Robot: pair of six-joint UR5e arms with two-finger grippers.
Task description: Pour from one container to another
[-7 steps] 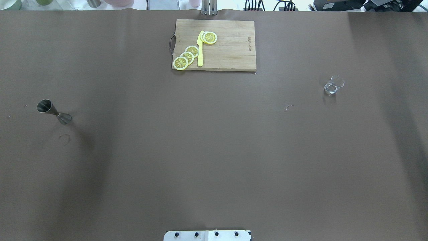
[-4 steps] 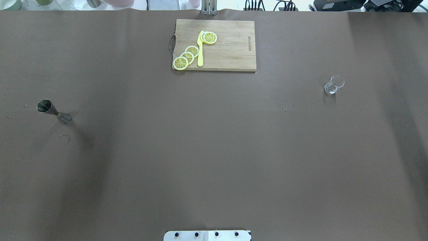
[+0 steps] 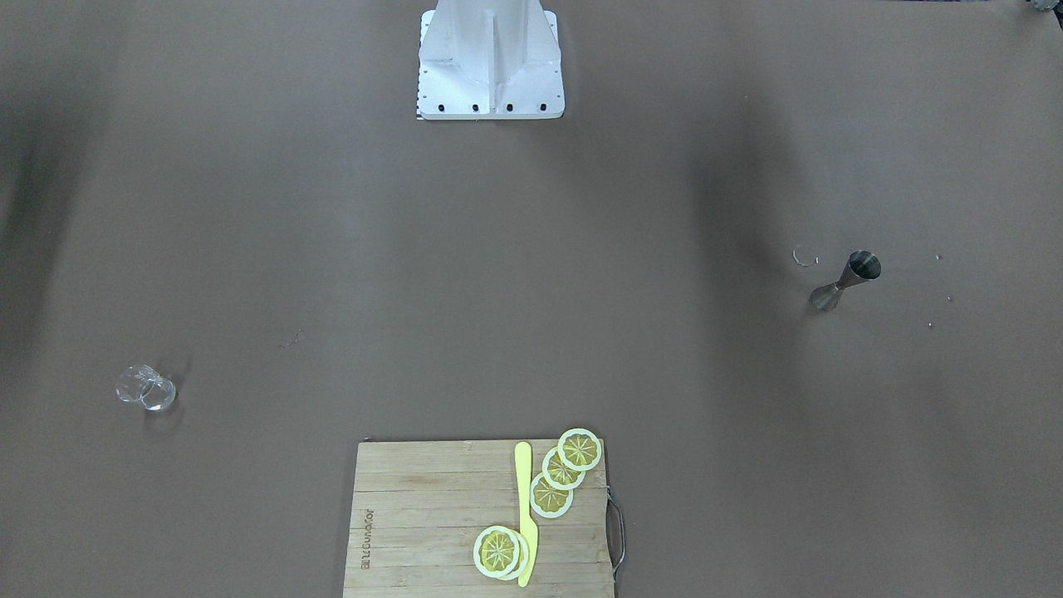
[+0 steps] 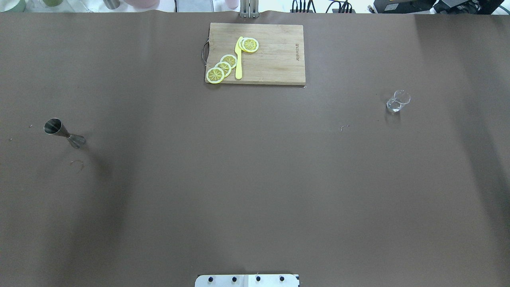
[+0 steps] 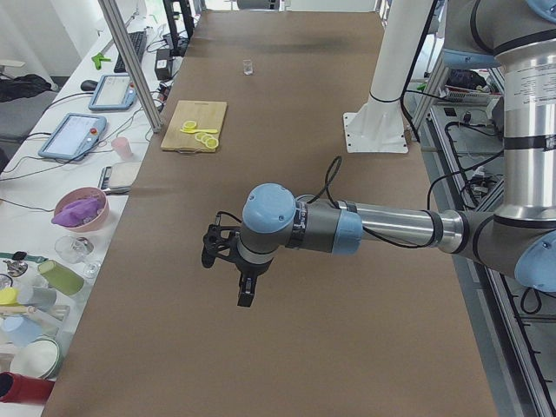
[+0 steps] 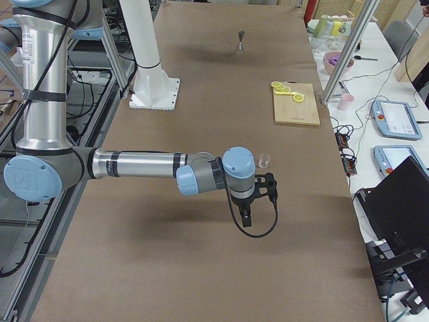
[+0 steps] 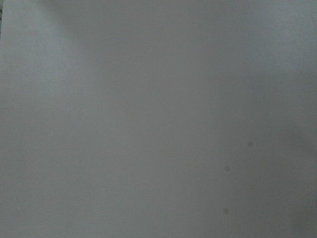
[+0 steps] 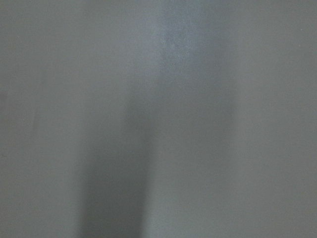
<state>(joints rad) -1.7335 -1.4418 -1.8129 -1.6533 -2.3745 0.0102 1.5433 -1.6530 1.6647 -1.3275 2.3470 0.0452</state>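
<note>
Steel jigger (image 4: 59, 130) is seen standing upright and untouched at the left of the tabletop (image 4: 255, 179). The left pincer (image 5: 228, 265) hangs above the tabletop, and whether it is spread or pressed together cannot be told. At the far middle, lemon slices (image 4: 223, 67) and a yellow knife (image 4: 238, 59) lie on a cutting board (image 4: 275, 59). The glass tumbler (image 4: 396, 101) stands well apart at the right, and the state of the right pincer (image 6: 258, 201) cannot be told either. By an off-centre approach the narrow-waisted jigger could be toppled. Its shiny steel could slip from a weak grip. Any contents could be spilled on the long carry, or the tumbler's small mouth missed.
</note>
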